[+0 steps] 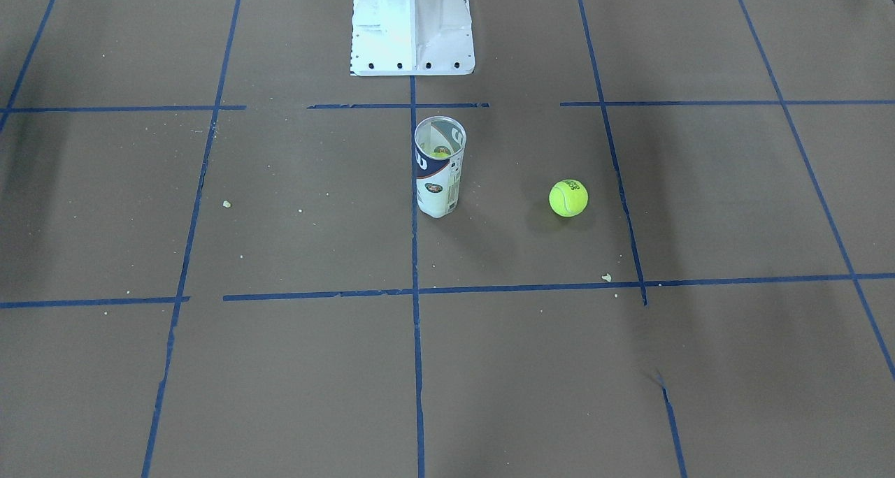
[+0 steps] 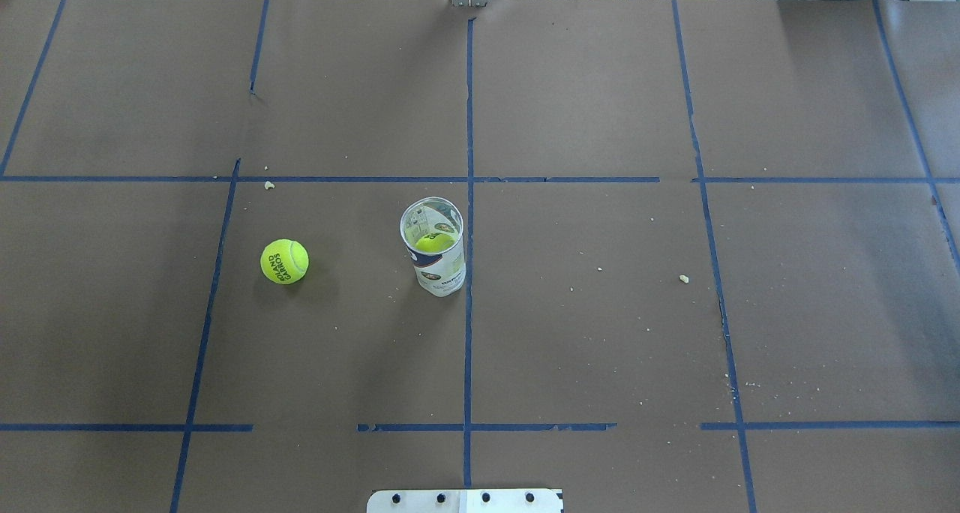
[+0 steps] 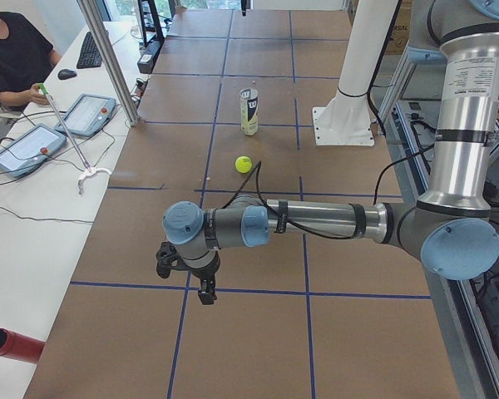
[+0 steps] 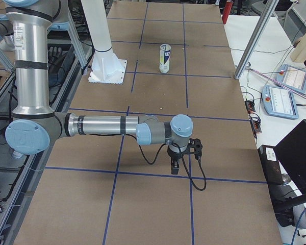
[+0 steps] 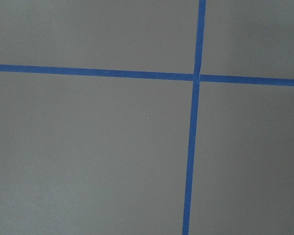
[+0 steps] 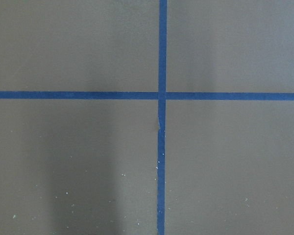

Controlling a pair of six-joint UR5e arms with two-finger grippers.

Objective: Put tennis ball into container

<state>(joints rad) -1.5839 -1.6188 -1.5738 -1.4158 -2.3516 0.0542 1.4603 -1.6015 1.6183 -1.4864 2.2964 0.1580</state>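
Observation:
A yellow-green tennis ball [image 1: 568, 198] [image 2: 284, 261] [image 3: 244, 164] lies loose on the brown table, on my left side. The container [image 1: 439, 167] [image 2: 437, 262] [image 3: 249, 111] [image 4: 165, 58], a white and navy tube, stands upright near the table's middle with its mouth open; a second yellow-green ball [image 2: 434, 242] sits inside it. My left gripper [image 3: 205, 295] hangs over the table far from the ball, toward the left end. My right gripper [image 4: 175, 169] hangs far toward the right end. Only the side views show them, so I cannot tell whether they are open or shut.
The white metal pedestal [image 1: 412, 24] [image 2: 465, 500] [image 4: 108, 69] stands at the robot's edge behind the tube. Blue tape lines [image 5: 193, 147] [image 6: 161, 147] grid the brown table. An operator [image 3: 12, 58] sits at a side desk with tablets. A red cylinder [image 3: 12, 345] lies there.

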